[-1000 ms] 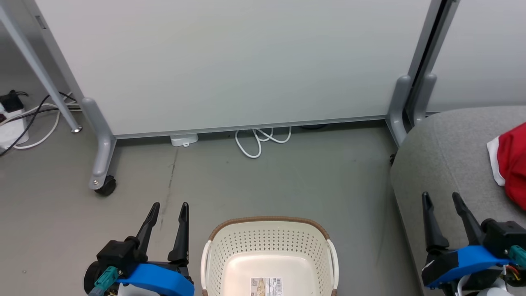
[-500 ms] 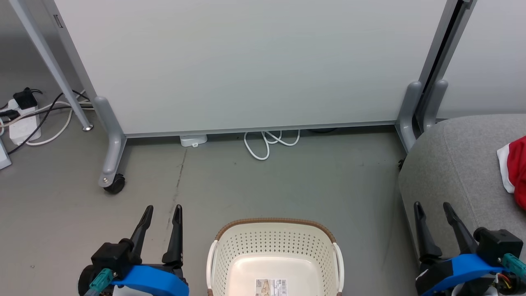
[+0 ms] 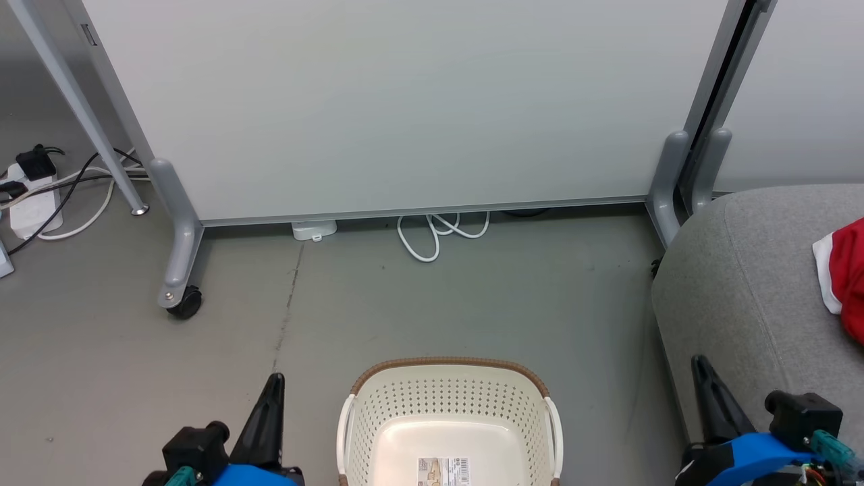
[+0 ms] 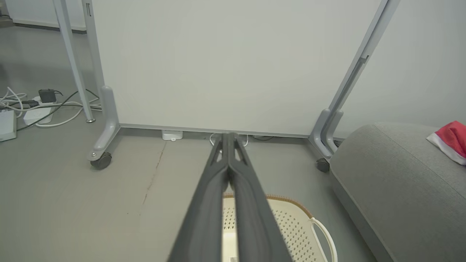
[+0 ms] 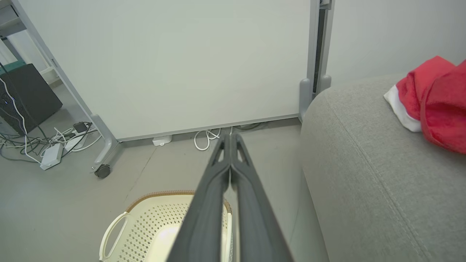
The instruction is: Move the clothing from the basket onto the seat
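**Head view:** The cream basket [image 3: 445,365] stands on the grey floor [image 3: 472,297] in front of the robot. Its visible bottom is bare but for a printed label [image 3: 441,468], and its nearest part is cut off by the frame's edge. The left gripper [image 3: 275,382] points up just beside the basket's left handle. The right gripper [image 3: 698,368] points up over the near corner of the grey seat [image 3: 742,283]. Each shows as a single dark spike. The red clothing [image 3: 852,277], white band outward, lies on the seat at the far right, well apart from both grippers.

**Left wrist view:** The left jaws are pressed together on nothing. The basket [image 4: 287,200] sits just to the right of the fingers. A sideways swing from here would likely clip the rim and shove the light basket across the floor.

**Right wrist view:** The right jaws are likewise closed and empty, poised between the basket [image 5: 156,195] and the seat [image 5: 364,174]. The clothing [image 5: 433,94] is heaped in red folds on the cushion, and it is impossible to tell whether it is one garment or two. If a piece hides in the unseen near part of the basket, calling the job finished would leave it behind. Closed jaws reaching for fabric would only push it, not take it. A careless sweep of the right arm across the cushion could drag the heap towards the seat's edge.
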Controlling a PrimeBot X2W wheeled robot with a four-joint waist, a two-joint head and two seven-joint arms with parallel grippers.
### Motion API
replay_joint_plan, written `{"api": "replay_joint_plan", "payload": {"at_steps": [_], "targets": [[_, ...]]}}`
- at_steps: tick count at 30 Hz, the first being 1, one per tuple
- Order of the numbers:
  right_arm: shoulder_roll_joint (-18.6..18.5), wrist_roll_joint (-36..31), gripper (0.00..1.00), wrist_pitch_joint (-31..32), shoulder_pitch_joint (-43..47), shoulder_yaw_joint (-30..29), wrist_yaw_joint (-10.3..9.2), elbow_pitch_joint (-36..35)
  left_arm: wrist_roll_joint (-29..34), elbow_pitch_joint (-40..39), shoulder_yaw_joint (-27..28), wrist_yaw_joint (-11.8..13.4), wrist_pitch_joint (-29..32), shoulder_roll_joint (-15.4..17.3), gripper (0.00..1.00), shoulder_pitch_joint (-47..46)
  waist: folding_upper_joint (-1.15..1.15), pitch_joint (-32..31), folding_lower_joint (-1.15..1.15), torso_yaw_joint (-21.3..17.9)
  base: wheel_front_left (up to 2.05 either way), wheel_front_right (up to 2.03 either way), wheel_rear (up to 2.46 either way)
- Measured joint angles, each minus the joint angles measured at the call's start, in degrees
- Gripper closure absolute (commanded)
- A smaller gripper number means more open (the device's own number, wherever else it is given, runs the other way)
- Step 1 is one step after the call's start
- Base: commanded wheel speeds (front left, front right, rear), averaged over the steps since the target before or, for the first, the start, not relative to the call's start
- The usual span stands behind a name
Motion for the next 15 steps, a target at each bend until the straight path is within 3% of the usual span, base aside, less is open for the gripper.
{"api": "replay_joint_plan", "payload": {"at_steps": [5, 15], "targets": [[0.3, 0.8, 1.0, 0.5, 1.1, 0.0, 0.0, 2.3, -0.7, 2.1, 0.1, 0.0, 0.3, -0.4, 1.0, 2.2, 0.0, 0.0, 0.0, -0.1, 0.0, 0.0, 0.0], [0.3, 11.3, 1.0, 2.3, 1.1, -0.2, 0.0, 2.2, -10.4, 1.0, 2.0, 0.0, 3.0, -0.7, 1.0, 2.1, 0.0, 0.1, 0.0, -0.5, 0.0, 0.0, 0.0]]}}
